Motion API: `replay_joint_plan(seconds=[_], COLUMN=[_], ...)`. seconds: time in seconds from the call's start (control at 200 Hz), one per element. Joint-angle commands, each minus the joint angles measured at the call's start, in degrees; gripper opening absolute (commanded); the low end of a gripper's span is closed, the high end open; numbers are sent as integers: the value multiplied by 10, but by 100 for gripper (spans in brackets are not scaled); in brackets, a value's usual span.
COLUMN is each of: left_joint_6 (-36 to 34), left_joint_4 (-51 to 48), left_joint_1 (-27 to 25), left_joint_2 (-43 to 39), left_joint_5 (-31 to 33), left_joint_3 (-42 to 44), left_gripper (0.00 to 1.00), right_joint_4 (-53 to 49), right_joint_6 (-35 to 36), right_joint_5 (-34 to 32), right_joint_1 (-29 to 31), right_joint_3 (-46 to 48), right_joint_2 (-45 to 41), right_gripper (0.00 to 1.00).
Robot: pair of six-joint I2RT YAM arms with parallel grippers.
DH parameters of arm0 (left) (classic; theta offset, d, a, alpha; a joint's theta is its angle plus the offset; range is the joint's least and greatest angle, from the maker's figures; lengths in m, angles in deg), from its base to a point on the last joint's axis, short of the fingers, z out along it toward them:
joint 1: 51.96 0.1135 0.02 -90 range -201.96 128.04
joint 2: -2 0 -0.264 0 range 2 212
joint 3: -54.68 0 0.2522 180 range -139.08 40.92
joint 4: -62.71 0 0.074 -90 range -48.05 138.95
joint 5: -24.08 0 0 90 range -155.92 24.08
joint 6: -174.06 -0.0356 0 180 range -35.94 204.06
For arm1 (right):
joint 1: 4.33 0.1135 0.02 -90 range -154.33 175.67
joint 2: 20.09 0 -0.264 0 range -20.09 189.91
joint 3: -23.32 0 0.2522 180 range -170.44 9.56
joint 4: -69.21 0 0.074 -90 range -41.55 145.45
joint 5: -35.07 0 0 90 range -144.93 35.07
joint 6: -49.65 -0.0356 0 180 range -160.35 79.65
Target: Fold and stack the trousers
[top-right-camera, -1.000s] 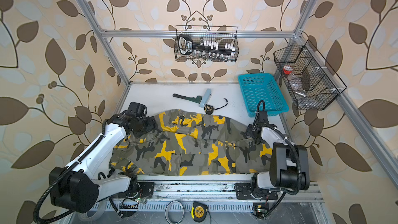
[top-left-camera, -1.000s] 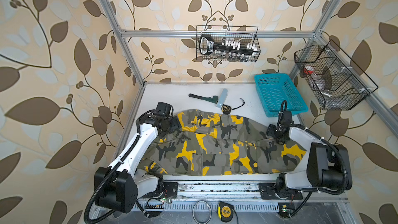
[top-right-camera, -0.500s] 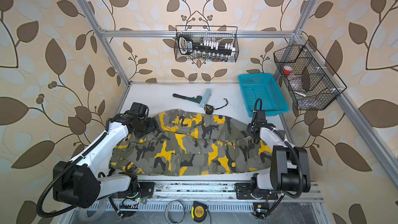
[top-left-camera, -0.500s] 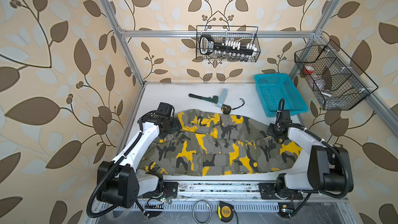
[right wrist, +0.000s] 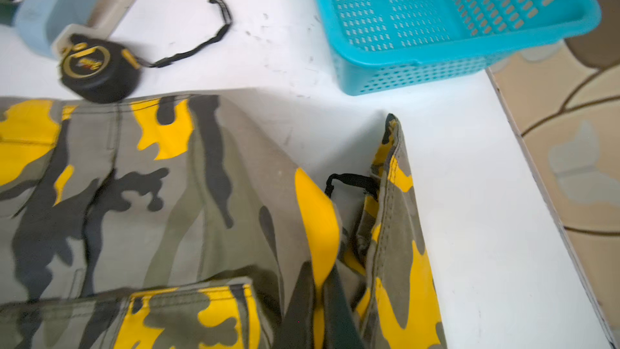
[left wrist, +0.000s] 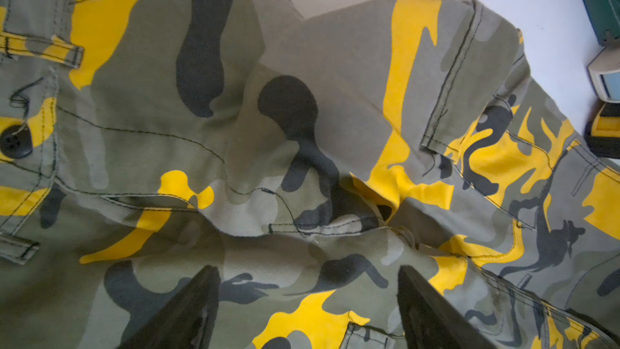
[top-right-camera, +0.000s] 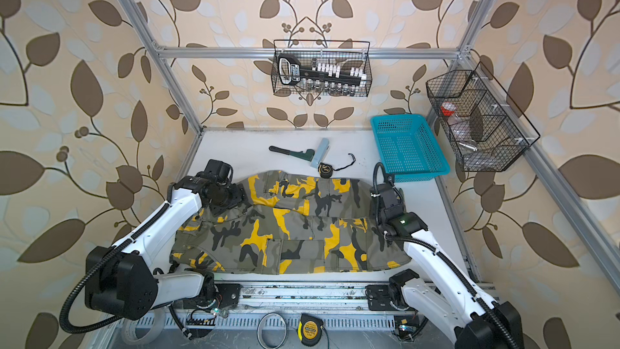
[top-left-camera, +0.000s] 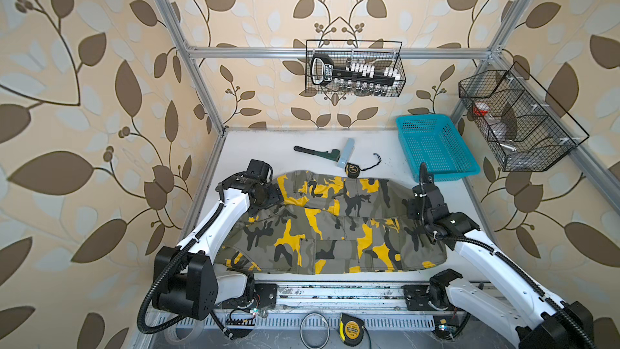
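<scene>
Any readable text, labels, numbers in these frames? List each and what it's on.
None legible.
Front tape measure: yellow label, print too small.
Table tape measure: round gold logo, blurred.
Hanging black tool: white label, too small.
Pale blue box: small print, blurred.

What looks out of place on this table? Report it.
The round black-and-yellow tape measure lies against the far edge of the camouflage cargo trousers, so it could snag a fold. A dark green pipe wrench and a pale blue box lie just behind it: tools beside laundry.
</scene>
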Motion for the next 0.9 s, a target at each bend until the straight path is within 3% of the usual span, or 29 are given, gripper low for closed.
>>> replay_joint_plan(seconds=[0.0, 0.155, 0.235, 0.335, 0.41, 0.505, 0.6, 0.685, 0.78, 0.895], left_joint_6=[-12, -13, -15, -17, -20, -24, -24, -22, -23, -28], left_joint_4=[-5, -6, -6, -9, -10, -11, -9, -5, -7, -10], left_joint_1=[-3, -3, -4, -4, -5, -4, -5, -7, -10, -13], left_joint_2=[2, 1, 5, 8, 5, 5, 7, 11, 16, 20], left_joint_5=[0, -3, -1, -2, -2, -3, -4, -8, -8, -4], left_joint_3=[-11, -10, -10, -13, -14, -14, -13, -13, -19, -26], left_gripper=[84, 84, 84, 84, 84, 84, 84, 84, 84, 84], right_joint_4=[-63, -51, -10, -3, -30, -60, -55, -36, 7, 66], right_joint_6=[-98, -190, -208, -203, -178, -136, -94, -54, -23, -23], right_joint_5=[-49, -39, 16, 62, 72, 95, 145, 183, 191, 211], right_joint_1=[83, 223, 261, 263, 226, 146, 6, -94, -131, -130], right_joint_3=[5, 8, 15, 7, -10, -28, -12, -5, -10, -27], right_joint_2=[12, 54, 83, 81, 50, 1, -32, -7, 50, 127], right_gripper=[8, 11, 22, 39, 52, 61, 64, 67, 73, 74])
